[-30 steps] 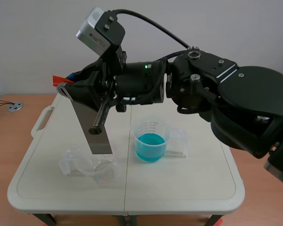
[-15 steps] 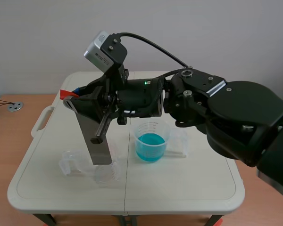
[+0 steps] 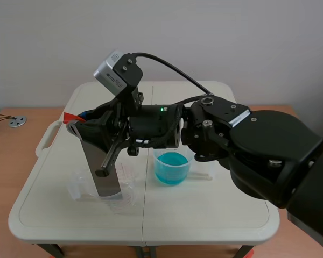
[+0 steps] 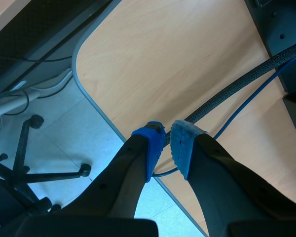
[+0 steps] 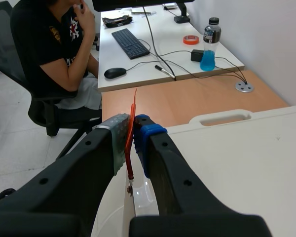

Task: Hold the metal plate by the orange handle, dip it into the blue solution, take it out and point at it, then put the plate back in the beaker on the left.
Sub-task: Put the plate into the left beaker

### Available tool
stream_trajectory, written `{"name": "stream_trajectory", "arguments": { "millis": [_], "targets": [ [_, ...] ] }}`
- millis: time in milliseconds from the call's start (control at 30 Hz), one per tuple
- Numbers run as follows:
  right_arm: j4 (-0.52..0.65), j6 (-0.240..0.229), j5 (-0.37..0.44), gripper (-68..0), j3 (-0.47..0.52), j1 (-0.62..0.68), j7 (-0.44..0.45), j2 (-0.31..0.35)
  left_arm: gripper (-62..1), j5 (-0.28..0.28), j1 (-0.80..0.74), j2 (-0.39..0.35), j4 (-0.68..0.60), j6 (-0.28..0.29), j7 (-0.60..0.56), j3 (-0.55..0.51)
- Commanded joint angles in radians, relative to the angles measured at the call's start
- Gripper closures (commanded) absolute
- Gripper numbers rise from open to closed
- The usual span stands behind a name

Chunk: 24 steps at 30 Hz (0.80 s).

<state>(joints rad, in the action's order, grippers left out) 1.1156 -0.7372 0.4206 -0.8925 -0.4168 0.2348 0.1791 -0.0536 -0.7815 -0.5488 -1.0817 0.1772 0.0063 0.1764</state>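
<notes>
My right gripper (image 3: 78, 122) comes in from the right and reaches across to the table's left side, shut on the orange handle (image 3: 71, 116) of the grey metal plate (image 3: 99, 166). The plate hangs tilted, its lower end inside the clear empty beaker (image 3: 81, 187) on the left. The beaker of blue solution (image 3: 172, 166) stands at mid-table, to the right of the plate. In the right wrist view the orange handle (image 5: 132, 118) is pinched between the pads of the right gripper (image 5: 133, 132). My left gripper (image 4: 166, 143) is shut on nothing, away over a wooden desk edge.
The white folding table (image 3: 215, 215) carries both beakers. Past it, the right wrist view shows a seated person (image 5: 49, 44) at a desk and a bottle (image 5: 209, 44). Under the left gripper lie cables (image 4: 237, 84) and a chair base (image 4: 34, 168).
The right arm has come down with the plate, and the plate's lower end has gone from above the left beaker into it.
</notes>
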Motion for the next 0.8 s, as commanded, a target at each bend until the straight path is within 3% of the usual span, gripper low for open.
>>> {"name": "stream_trajectory", "arguments": {
  "millis": [0,767],
  "targets": [
    [-0.005,-0.008,0.018,-1.3,0.001,-0.009,0.015,-0.017,-9.2,-0.005,-0.007,-0.005,-0.01,0.002,-0.006,-0.005],
    [-0.064,0.012,0.005,-1.3,0.001,0.04,-0.004,-0.043,-9.2,-0.005,-0.007,-0.005,-0.01,0.002,-0.006,-0.005]
  ]
}}
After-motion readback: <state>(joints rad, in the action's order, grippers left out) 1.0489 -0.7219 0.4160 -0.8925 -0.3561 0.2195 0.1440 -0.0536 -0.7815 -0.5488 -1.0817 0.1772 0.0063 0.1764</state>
